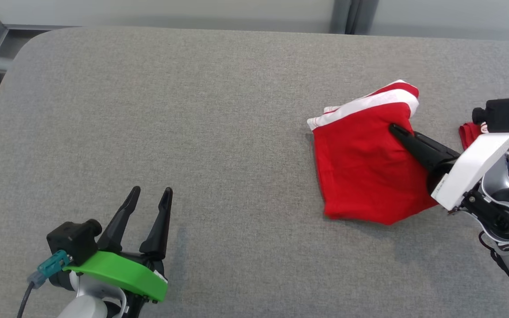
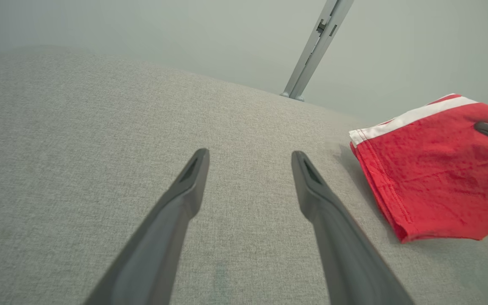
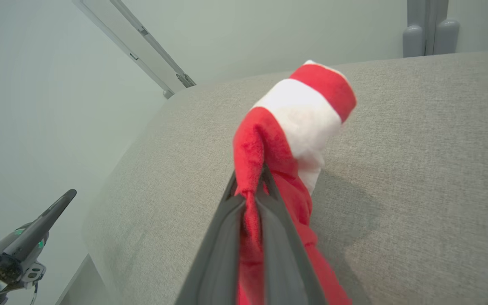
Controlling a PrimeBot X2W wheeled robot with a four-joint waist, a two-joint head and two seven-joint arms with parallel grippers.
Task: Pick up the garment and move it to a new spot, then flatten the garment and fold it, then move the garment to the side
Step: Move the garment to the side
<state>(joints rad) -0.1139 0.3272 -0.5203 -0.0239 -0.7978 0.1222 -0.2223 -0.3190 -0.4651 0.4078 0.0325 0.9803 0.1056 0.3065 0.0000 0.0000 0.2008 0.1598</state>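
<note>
Red shorts (image 1: 360, 176), soft, limp and likely light, bunch in the right hand (image 1: 395, 129), which is pinched shut beside the waistband (image 1: 369, 102). The left hand (image 1: 152, 192) gapes empty, well apart.

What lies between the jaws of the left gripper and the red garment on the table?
Nothing: the head view shows bare grey table between the jaws of the left gripper and the garment; the left wrist view shows the same.

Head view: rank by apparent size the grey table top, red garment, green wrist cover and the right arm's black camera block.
1. grey table top
2. red garment
3. green wrist cover
4. black camera block
The last two ride on the arms, so true order is unsure.
</note>
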